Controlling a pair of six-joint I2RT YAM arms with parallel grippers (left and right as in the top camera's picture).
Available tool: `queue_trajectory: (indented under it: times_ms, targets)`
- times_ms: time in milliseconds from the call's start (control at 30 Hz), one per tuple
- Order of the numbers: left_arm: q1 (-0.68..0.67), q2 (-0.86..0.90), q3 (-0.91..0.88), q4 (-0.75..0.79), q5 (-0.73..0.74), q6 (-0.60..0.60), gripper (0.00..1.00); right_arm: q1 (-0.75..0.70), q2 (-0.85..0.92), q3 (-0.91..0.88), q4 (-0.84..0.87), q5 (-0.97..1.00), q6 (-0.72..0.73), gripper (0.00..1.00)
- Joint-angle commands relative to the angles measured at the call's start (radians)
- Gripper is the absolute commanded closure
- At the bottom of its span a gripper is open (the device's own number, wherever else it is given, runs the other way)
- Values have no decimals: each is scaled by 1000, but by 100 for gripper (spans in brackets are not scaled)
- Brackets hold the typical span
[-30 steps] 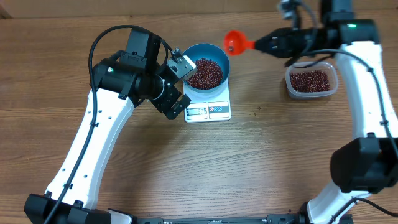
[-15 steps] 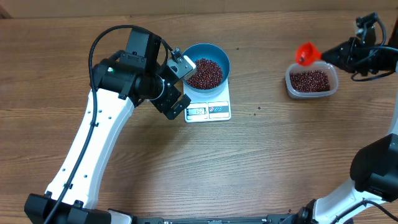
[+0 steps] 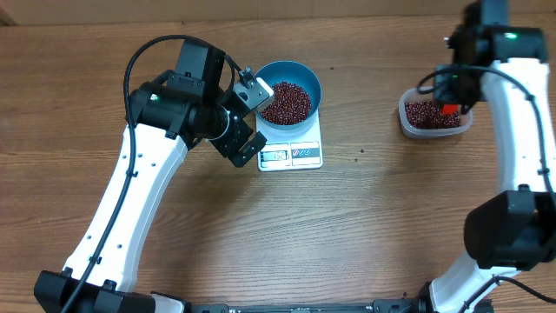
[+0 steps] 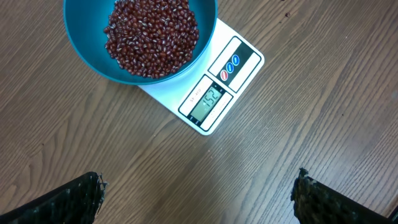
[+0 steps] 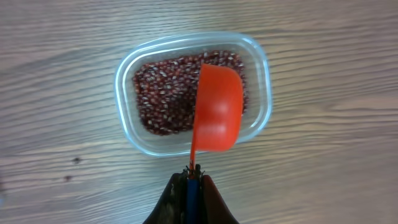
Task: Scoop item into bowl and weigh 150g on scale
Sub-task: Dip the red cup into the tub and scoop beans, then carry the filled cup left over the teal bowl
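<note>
Bowl [image 3: 291, 71] overhangs scale [image 3: 300, 139] edges beside wide-spread left gripper [image 3: 257, 120].

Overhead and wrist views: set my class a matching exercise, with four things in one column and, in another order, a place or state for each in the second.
Column 1
1. bowl
2. scoop
3. tub
4. left gripper

Column 2
A. open, holding nothing
B. on the scale, with beans in it
C. on the bare table, with beans in it
D. held by the right gripper, at the tub

Pairs: 1-B, 2-D, 3-C, 4-A
</note>
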Motion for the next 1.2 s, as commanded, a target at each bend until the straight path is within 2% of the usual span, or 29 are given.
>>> queue_trajectory:
  times_ms: [0,100,333,533,733,833,967,1167]
  targets:
    - [3,6,-6,1,1,15,0,64,-40,18,-6,271,72,96]
    - [3,6,-6,1,1,15,1,94,-40,18,-5,314,88,96]
    - [3,6,-6,1,1,15,1,98,-40,18,0,279,96,96]
    - [3,6,-6,1,1,15,0,101,-40,39,27,2,6,96]
    - [3,6,-6,1,1,15,1,102,-40,176,18,-206,-11,96]
    - [3,6,-6,1,1,15,0,103,-40,250,26,-381,-23,96]
    - [3,6,-6,1,1,15,0,125,-39,262,74,-624,-76,96]
    - [3,6,-6,1,1,15,0,215,-18,224,129,-641,-76,96]
